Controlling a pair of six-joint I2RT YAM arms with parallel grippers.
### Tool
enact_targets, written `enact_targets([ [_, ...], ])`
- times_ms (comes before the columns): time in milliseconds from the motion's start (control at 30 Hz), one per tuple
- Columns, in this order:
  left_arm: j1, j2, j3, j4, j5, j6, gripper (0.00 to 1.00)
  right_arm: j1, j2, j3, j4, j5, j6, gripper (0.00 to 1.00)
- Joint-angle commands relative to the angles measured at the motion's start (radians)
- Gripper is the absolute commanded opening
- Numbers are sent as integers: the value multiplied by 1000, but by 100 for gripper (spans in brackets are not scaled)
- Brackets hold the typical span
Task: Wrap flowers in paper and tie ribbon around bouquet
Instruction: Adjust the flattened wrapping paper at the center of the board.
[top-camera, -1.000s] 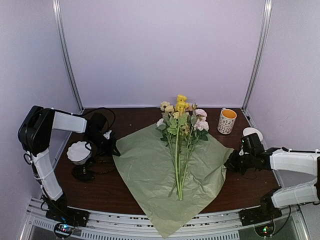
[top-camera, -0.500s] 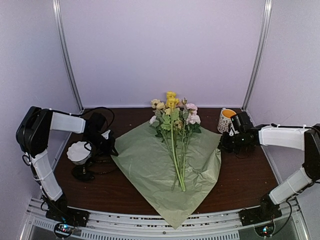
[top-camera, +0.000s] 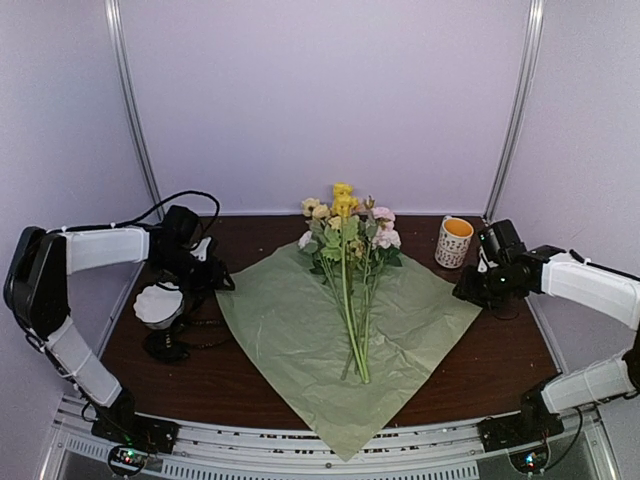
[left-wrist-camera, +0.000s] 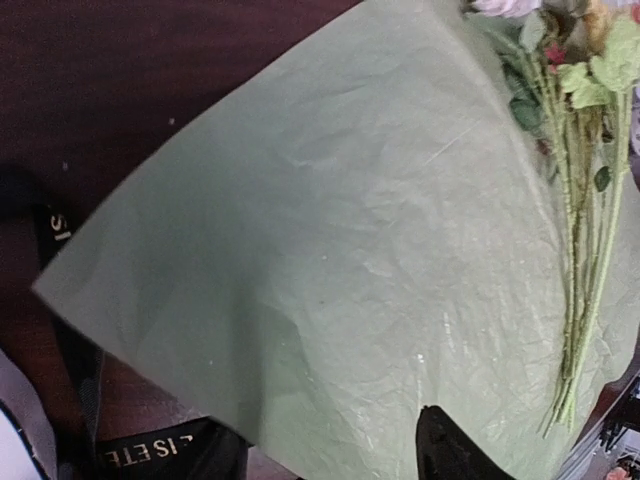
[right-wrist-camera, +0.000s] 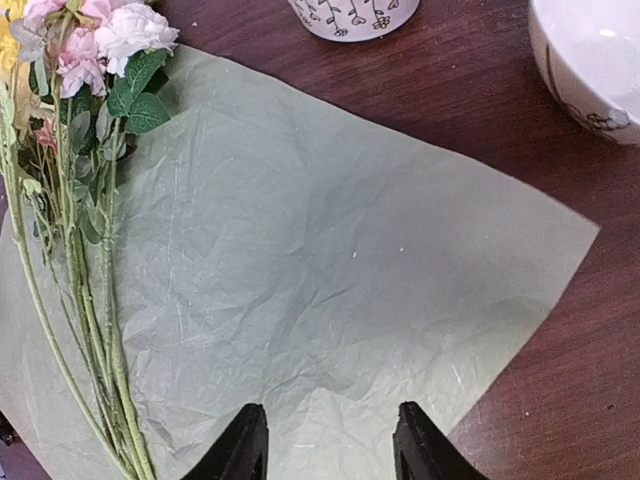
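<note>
The pale green paper (top-camera: 290, 340) lies flat on the dark table as a diamond. The flowers (top-camera: 345, 225) rest along its middle, blossoms at the far end and stems (right-wrist-camera: 100, 340) toward me. My left gripper (top-camera: 208, 278) hovers by the paper's left corner (left-wrist-camera: 60, 290); both fingers show, standing open, with nothing in it. My right gripper (right-wrist-camera: 332, 440) stands open above the paper near its right corner, holding nothing. A black ribbon (left-wrist-camera: 150, 452) with pale lettering lies partly under the left corner.
A patterned mug (top-camera: 453, 241) with an orange inside stands at the back right, just beyond the paper. A white bowl (top-camera: 155, 303) sits on the left under my left arm. Another white bowl (right-wrist-camera: 590, 60) sits right of the mug.
Both grippers, shut on the paper's side corners a second ago, have opened and let go. The paper and flowers slid back and left, then the right corner spread out flat.
</note>
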Motion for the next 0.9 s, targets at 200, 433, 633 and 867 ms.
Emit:
enact_targets([
  [200, -238, -280, -18, 2, -93, 263, 61, 114, -116, 47, -146, -15, -70, 45],
  [433, -488, -537, -94, 44, -105, 489, 58, 468, -56, 102, -154, -97, -76, 42],
  [633, -707, -727, -242, 91, -263, 639, 57, 690, -13, 64, -202, -24, 124, 42],
  [867, -921, -646, -294, 109, -439, 705, 57, 824, -155, -142, -96, 9, 367, 43],
])
